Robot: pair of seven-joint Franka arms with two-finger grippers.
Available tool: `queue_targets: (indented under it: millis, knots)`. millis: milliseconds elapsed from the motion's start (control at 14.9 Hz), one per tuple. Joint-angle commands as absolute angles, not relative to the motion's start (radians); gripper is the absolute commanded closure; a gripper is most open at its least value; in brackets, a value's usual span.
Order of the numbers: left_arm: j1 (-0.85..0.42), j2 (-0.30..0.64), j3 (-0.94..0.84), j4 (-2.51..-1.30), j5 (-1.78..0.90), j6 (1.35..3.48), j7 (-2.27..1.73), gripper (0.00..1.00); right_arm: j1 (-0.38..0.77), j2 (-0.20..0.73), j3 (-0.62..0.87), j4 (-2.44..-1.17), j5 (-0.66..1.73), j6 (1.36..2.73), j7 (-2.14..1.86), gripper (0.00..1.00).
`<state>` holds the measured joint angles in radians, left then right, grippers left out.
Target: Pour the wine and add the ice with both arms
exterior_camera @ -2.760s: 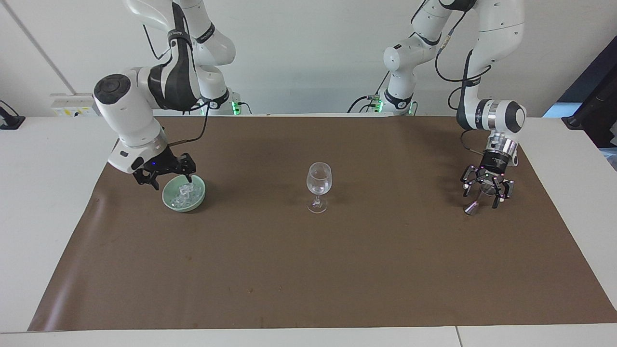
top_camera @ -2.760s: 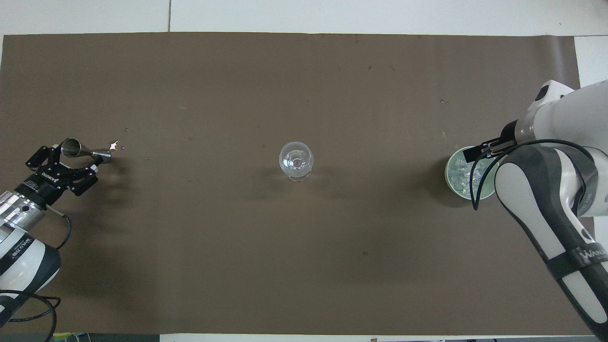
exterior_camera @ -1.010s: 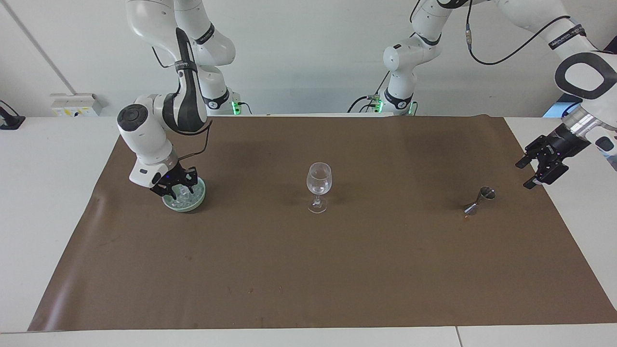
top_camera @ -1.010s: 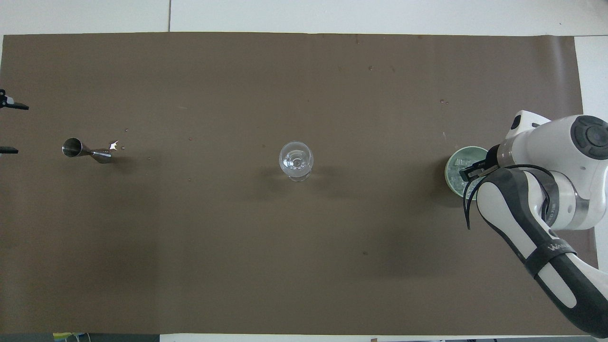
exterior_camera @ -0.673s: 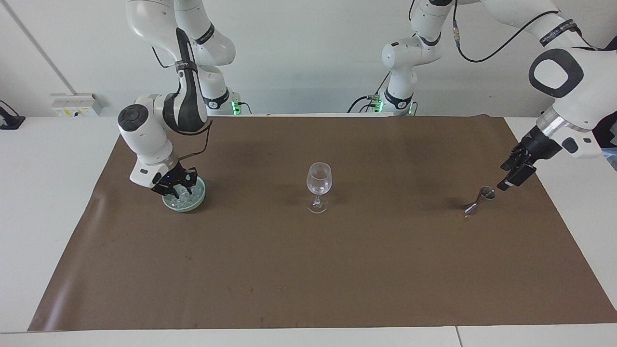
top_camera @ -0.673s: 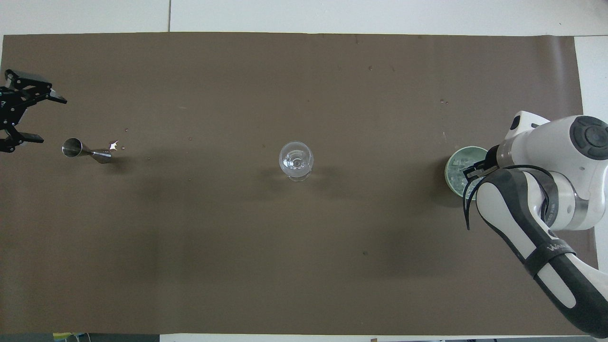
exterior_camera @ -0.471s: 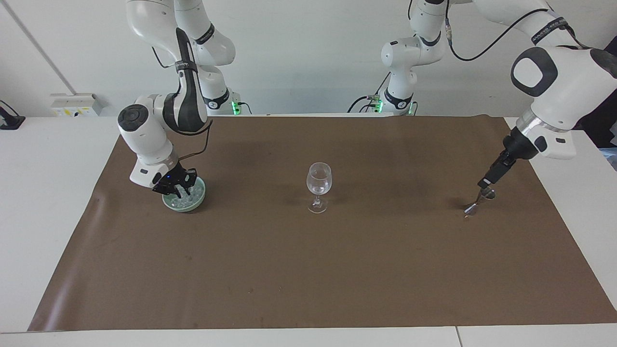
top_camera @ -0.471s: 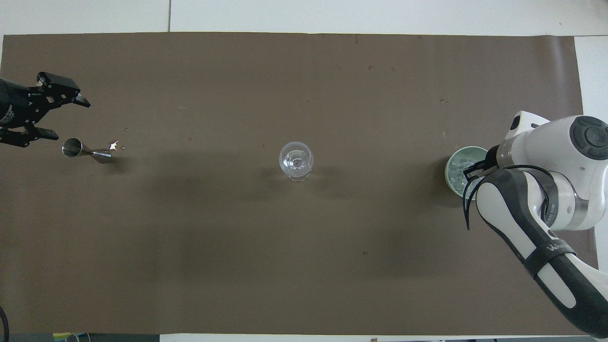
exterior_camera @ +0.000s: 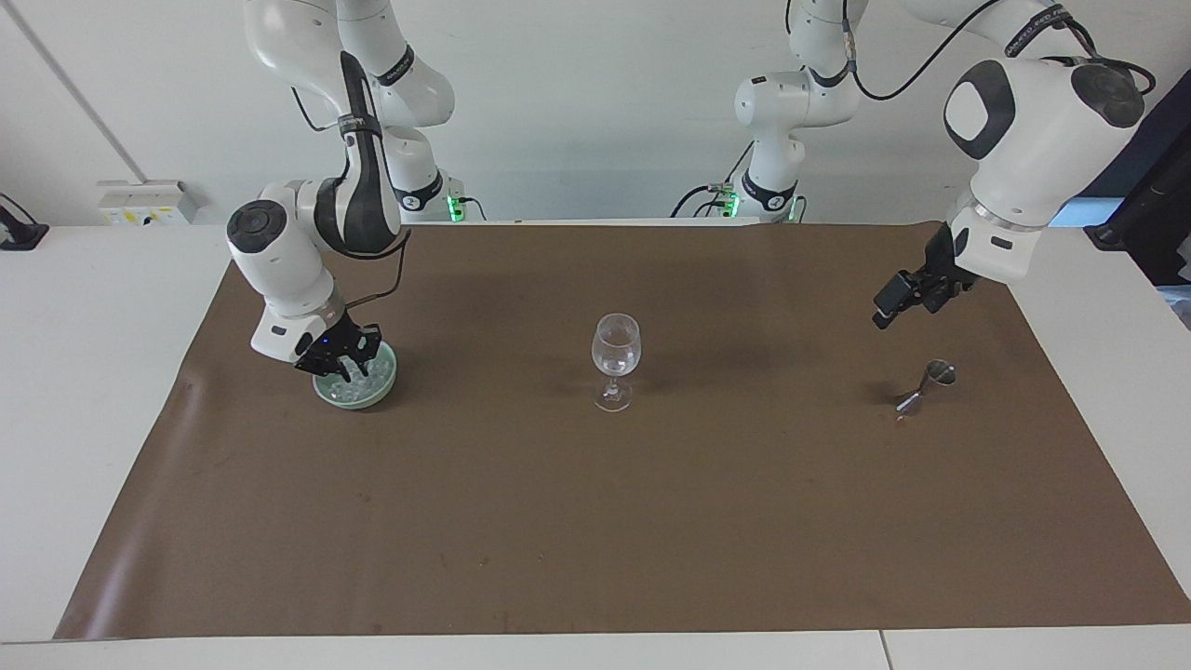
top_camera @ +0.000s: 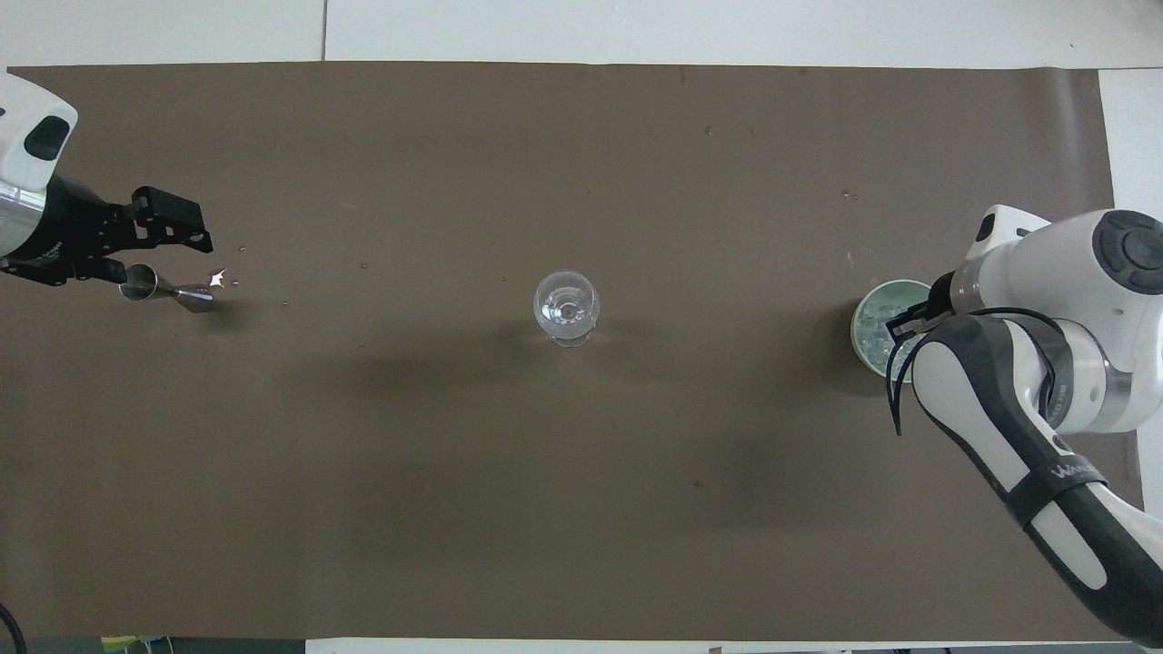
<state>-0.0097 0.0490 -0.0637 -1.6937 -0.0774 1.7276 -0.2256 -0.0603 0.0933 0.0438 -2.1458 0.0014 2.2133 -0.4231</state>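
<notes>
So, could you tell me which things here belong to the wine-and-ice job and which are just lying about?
Job: ice, green bowl, wine glass, jigger standing upright, right gripper shut in the bowl, left gripper open, raised near the jigger.
Lying about: brown mat, white socket box.

A plain brown paper mat (exterior_camera: 595, 521) covers the white bench (exterior_camera: 84, 391). The round ceramic bowl (exterior_camera: 368, 395) is pale green, its ice cubes (exterior_camera: 370, 376) whitish-clear. The stemmed wine glass (exterior_camera: 615, 358) is colourless; the small metal jigger (exterior_camera: 923, 385) is silver.
</notes>
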Motion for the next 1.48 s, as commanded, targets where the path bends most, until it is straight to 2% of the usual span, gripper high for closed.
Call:
queue_targets:
  millis: [0, 269, 404, 606, 808, 942, 1077, 1413]
  knots:
    - [-0.009, 0.035, -0.046, -1.639, -0.051, 1.625, -0.102, 0.0, -0.049, 0.11, 0.048, -2.04, 0.017, 2.114, -0.414, 0.93]
    - [-0.014, 0.067, -0.044, -1.525, -0.002, 1.502, -0.005, 0.0, 0.001, 0.112, 0.051, -1.918, 0.017, 1.996, -0.316, 0.93]
    - [-0.012, 0.06, -0.048, -1.505, -0.006, 1.46, -0.003, 0.0, 0.053, 0.127, 0.054, -1.794, 0.021, 1.871, -0.231, 0.93]
    - [-0.008, -0.017, -0.046, -1.587, -0.049, 1.445, -0.015, 0.0, 0.139, 0.205, 0.054, -1.584, 0.021, 1.732, -0.056, 0.92]
    - [-0.005, -0.023, -0.041, -1.595, -0.061, 1.447, -0.02, 0.0, 0.225, 0.253, 0.057, -1.465, 0.026, 1.652, 0.096, 0.93]
    - [-0.005, -0.025, -0.041, -1.598, -0.061, 1.439, -0.028, 0.0, 0.276, 0.308, 0.058, -1.334, 0.075, 1.576, 0.225, 0.93]
    - [-0.008, -0.025, -0.041, -1.597, -0.06, 1.445, -0.009, 0.0, 0.343, 0.34, 0.058, -1.266, 0.077, 1.575, 0.329, 0.93]
    - [-0.006, -0.022, -0.04, -1.597, -0.043, 1.465, 0.006, 0.0, 0.461, 0.344, 0.06, -1.278, 0.08, 1.71, 0.512, 0.96]
